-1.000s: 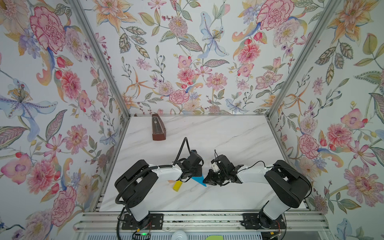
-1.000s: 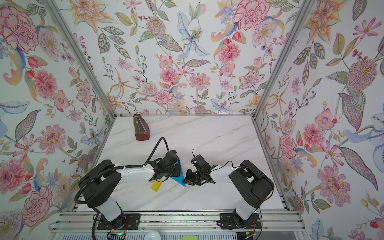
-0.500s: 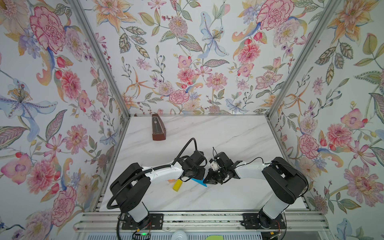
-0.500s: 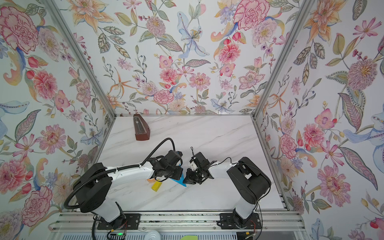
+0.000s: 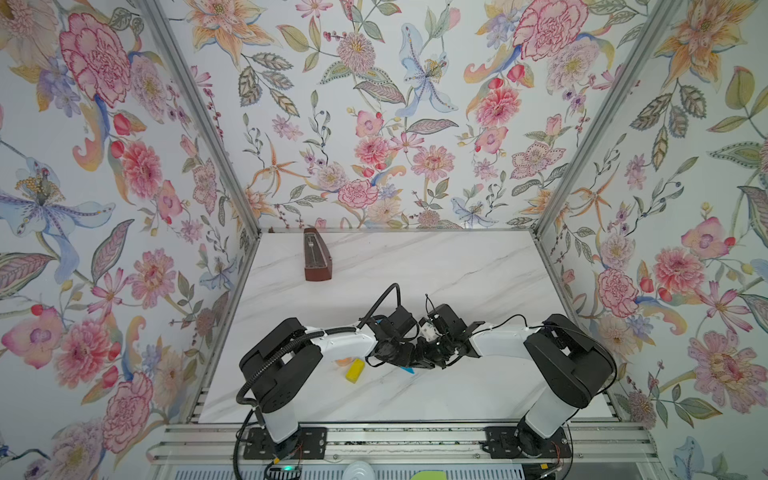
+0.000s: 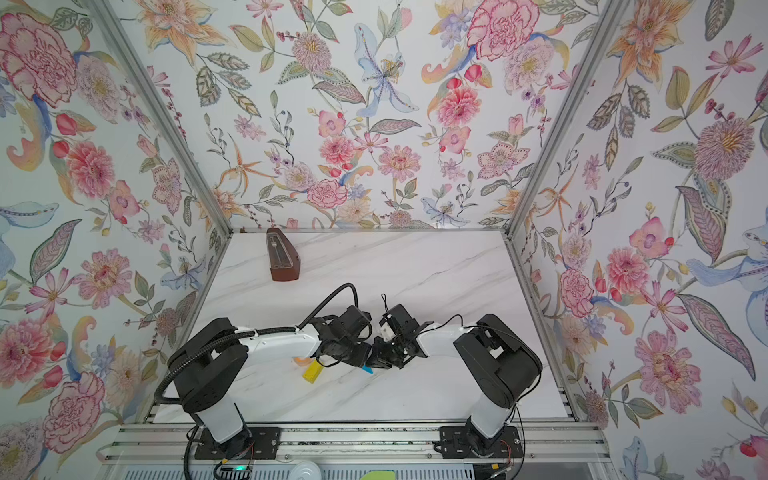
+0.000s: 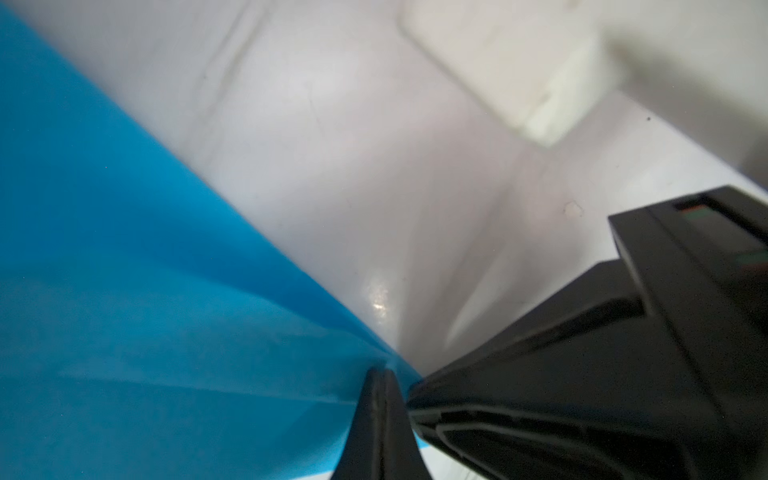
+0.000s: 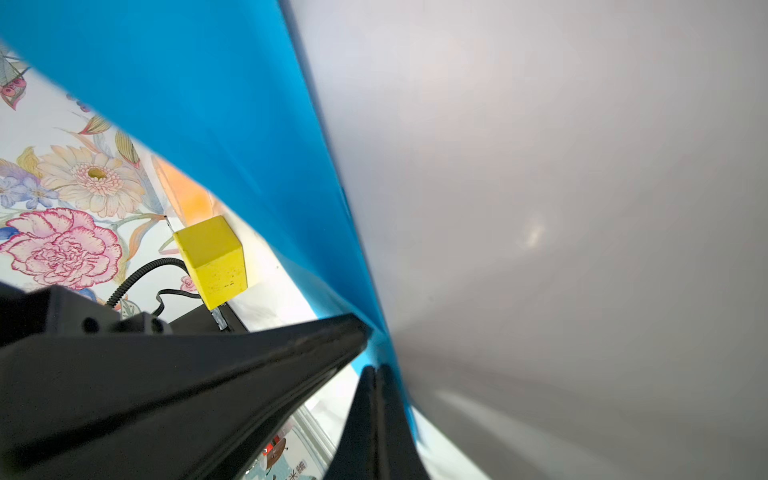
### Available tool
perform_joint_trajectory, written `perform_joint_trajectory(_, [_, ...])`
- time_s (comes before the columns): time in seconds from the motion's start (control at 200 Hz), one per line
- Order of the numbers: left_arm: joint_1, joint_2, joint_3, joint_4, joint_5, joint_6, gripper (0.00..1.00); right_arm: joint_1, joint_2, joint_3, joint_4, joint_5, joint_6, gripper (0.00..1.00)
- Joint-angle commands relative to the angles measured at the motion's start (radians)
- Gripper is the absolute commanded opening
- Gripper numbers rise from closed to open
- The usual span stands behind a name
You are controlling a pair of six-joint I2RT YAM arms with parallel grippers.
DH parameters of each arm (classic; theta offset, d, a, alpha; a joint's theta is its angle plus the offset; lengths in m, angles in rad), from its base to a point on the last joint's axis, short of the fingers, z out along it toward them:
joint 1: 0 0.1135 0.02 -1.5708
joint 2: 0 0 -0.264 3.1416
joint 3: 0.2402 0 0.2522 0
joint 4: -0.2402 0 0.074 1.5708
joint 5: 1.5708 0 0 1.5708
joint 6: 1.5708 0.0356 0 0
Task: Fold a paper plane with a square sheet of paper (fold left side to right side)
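1. Left gripper: my jaws are clenched tight, tips down on the paper right at its edge. I cannot tell whether a layer is nipped between them.
2. Right gripper: jaws likewise clenched, tip against the same blue edge, nose to nose with the left.
3. Paper: in both top views only a blue sliver shows beneath my wrists, toward 6 o'clock on the table. The rest is hidden, so its fold count is unreadable.
4. Block: yellow, at 9 o'clock of the paper, near but apart.
5. Metronome: at 11 o'clock, well apart.
6. Step, as I judge it: pressing a crease flat.
7. Method: hold one tip as anchor and draw the other along the fold line. Closed jaws make one blunt edge. Press lightly, so the sheet neither slides toward the block at 9 o'clock nor tears. Part my two tips before they knock together
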Motion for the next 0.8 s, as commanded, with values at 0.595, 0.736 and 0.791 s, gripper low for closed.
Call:
perform_joint_trajectory(0.595, [0.092,0.052,-0.037,-0.095,-0.118,0.081,0.0,-0.008,0.04,-0.048,-0.127,0.076,-0.014,0.0])
perform_joint_trajectory(0.736, [0.113,0.063,-0.043,-0.095,-0.118,0.093,0.0,-0.008,0.037,-0.045,-0.127,0.076,-0.014,0.0])
perform_joint_trajectory(0.791, [0.12,0.065,-0.046,-0.094,-0.12,0.098,0.0,-0.008,0.034,-0.046,-0.129,0.077,-0.014,0.0])
